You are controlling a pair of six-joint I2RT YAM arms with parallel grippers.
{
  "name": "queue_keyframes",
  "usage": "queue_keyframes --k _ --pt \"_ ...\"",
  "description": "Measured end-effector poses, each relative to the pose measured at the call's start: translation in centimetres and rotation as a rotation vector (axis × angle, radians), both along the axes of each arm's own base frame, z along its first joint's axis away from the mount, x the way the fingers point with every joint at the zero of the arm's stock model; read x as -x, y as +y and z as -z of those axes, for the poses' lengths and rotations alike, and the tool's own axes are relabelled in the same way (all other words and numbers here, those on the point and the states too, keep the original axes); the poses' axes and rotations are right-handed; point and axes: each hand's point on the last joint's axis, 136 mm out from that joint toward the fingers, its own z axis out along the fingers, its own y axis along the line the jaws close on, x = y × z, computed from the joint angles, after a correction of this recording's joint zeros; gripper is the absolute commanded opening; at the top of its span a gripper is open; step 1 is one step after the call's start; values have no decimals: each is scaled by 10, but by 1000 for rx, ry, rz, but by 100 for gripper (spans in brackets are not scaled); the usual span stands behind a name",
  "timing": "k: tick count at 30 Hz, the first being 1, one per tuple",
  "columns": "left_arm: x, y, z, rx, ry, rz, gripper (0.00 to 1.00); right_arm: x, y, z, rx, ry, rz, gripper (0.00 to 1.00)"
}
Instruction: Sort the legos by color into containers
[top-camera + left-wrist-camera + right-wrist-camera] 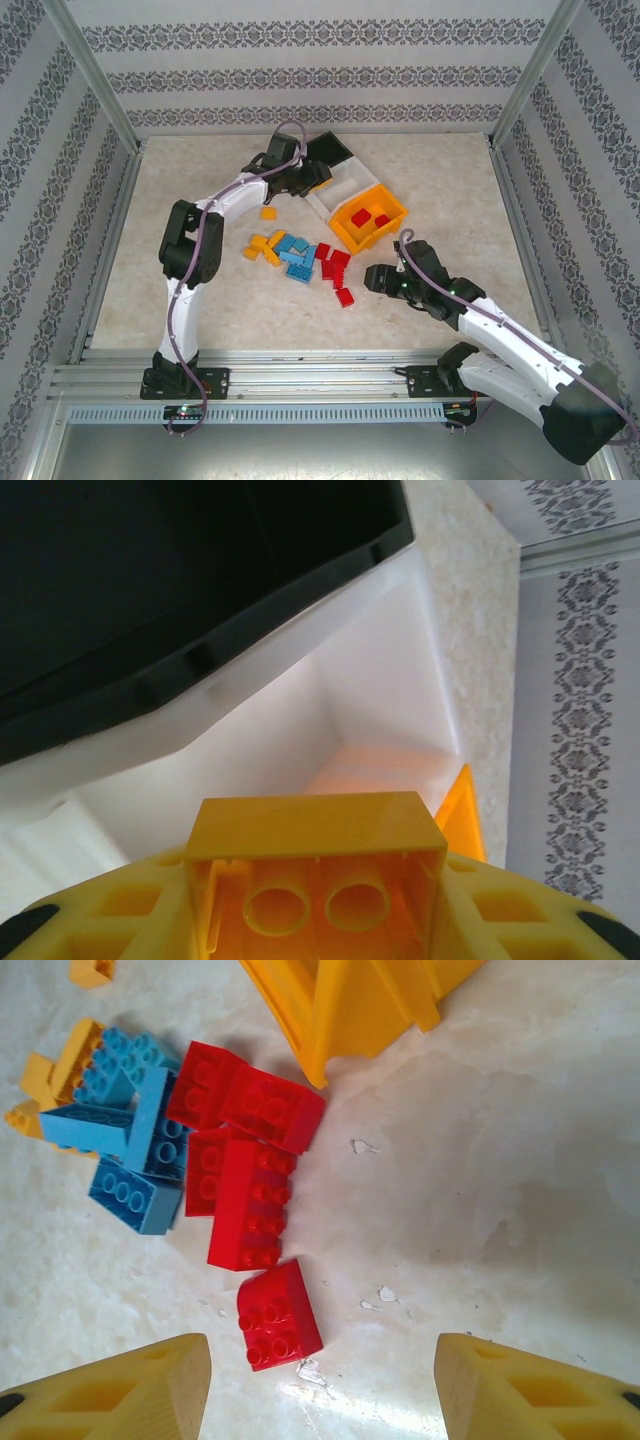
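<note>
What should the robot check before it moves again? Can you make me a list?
1. The left gripper grips the yellow brick: ok.
2. The white bin lies under that brick: ok.
3. The right gripper is open: ok.
4. The lone red brick is centred under it: not ok, it sits a little left.
5. The orange bin has room for more red: ok.

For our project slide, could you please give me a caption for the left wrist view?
Left tool holding a yellow lego before the open white bin, with the black bin adjoining.
</note>
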Motion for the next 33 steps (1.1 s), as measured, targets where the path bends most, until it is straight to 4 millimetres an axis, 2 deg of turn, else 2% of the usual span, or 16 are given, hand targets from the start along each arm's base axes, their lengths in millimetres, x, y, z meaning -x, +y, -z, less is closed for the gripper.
queue_keyframes --k 3,6,10,12,17,25,33 --pt "-6 -6 -2 12 -4 0 41 -3 2 -1 13 11 -6 62" --pt "-9 -13 -1 20 -5 5 43 -13 4 -12 12 -6 -8 62" --pt "-10 -21 8 16 4 16 44 -23 8 -25 5 -29 -11 62" --pt "-13 -23 13 12 14 18 47 -25 9 -27 2 -33 -10 62" --pt "-19 -28 16 13 22 25 53 -25 8 -27 1 -34 -8 63" --pt "-18 -32 14 20 25 39 62 -23 6 -30 0 -39 -6 64" --pt "-7 -50 15 17 26 67 64 -22 -12 -40 -7 -70 38 65"
